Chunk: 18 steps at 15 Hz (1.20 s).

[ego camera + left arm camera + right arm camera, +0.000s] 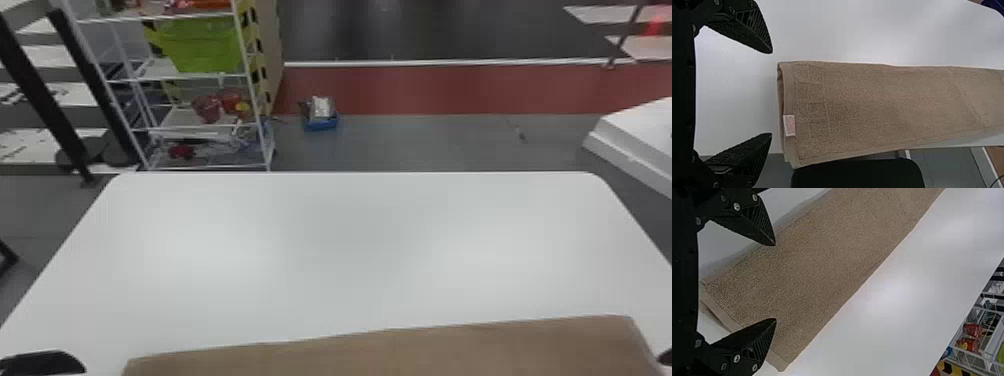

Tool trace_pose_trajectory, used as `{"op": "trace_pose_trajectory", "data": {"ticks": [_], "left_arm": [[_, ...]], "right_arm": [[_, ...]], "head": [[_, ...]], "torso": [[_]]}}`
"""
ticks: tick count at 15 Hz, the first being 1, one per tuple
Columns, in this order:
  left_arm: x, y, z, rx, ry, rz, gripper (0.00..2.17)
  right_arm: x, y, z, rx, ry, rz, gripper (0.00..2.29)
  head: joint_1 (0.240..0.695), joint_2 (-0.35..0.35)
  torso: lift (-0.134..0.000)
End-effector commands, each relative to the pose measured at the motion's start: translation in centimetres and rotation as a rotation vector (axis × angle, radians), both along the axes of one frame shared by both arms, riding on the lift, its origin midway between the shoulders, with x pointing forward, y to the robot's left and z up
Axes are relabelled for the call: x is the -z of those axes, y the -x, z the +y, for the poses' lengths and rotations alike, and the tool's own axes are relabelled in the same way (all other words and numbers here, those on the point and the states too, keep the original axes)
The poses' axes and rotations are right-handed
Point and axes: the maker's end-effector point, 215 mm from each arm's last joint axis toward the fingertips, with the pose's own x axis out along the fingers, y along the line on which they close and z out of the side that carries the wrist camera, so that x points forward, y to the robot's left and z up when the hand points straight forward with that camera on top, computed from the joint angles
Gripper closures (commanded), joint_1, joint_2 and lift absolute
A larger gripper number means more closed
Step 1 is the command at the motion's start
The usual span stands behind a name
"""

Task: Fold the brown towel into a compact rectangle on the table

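Beyond the white table [340,250] a rack [257,120] stands toward eleven o'clock in the head view, a green bin [202,47] on one of its shelves. On the table, the towel [400,350] lies as a long folded strip from six toward five o'clock, its tag [789,125] on the end near the robot's left arm. Left fingers [750,29], toward seven o'clock, are spread wide and empty just beside that end; right fingers [754,219], toward four o'clock, are also wide and hold nothing, near the other end. Lengthwise folding looks done; shortening the strip likely comes next. Pinching too shallowly could lift just the top layer and open the fold, since the layers sit loose at the tagged end. That end's near corner seems to reach past the table's edge, so a tug toward six o'clock could slide it off. Uneven lifting would skew the rectangle.
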Motion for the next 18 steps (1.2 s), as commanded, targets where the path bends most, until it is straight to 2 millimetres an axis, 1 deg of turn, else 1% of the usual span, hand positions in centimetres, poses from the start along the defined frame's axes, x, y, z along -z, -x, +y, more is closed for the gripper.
{"op": "trace_pose_trajectory", "data": {"ticks": [1,4,6,8,9,10,12,14,16,18], "left_arm": [[0.1,0.2,0.0,0.004,-0.002,0.010,0.15],[0.2,0.2,-0.2,0.009,0.000,0.011,0.15],[0.1,0.1,-0.4,0.008,0.013,0.007,0.15],[-0.1,0.0,-0.6,0.006,0.027,0.002,0.18],[-0.3,-0.2,-0.7,-0.010,0.055,0.000,0.21],[-0.6,-0.5,-0.8,-0.031,0.088,0.001,0.21],[-0.4,-1.0,-0.9,-0.124,0.190,0.048,0.21],[-0.5,-1.8,-0.5,-0.235,0.293,0.095,0.21],[-1.1,-2.5,-0.1,-0.389,0.454,0.164,0.21],[-1.2,-2.8,-0.1,-0.534,0.613,0.254,0.21]], "right_arm": [[0.0,0.1,0.1,-0.003,-0.002,0.003,0.23],[-0.1,-0.1,0.1,0.001,-0.008,0.001,0.23],[-0.7,-0.4,-0.8,0.023,-0.016,-0.017,0.23],[-2.3,-1.0,-2.1,0.052,-0.046,-0.062,0.23],[-3.2,-1.4,-2.8,0.080,-0.080,-0.089,0.23],[-3.8,-1.5,-3.5,0.098,-0.102,-0.106,0.23],[-4.4,-1.4,-4.8,0.118,-0.115,-0.141,0.23],[-4.4,-1.3,-6.3,0.145,-0.130,-0.153,0.23],[-4.8,-1.5,-7.6,0.172,-0.156,-0.176,0.23],[-4.4,-1.6,-8.4,0.191,-0.177,-0.181,0.23]], "head": [[0.695,0.062],[0.695,0.063],[0.695,0.061],[0.695,0.051],[0.695,0.027],[0.695,0.012],[0.695,-0.015],[0.695,-0.041],[0.695,-0.071],[0.695,-0.087]], "torso": [[-0.123],[-0.123],[-0.123],[-0.123],[-0.123],[-0.123],[-0.123],[-0.123],[-0.123],[-0.123]]}}
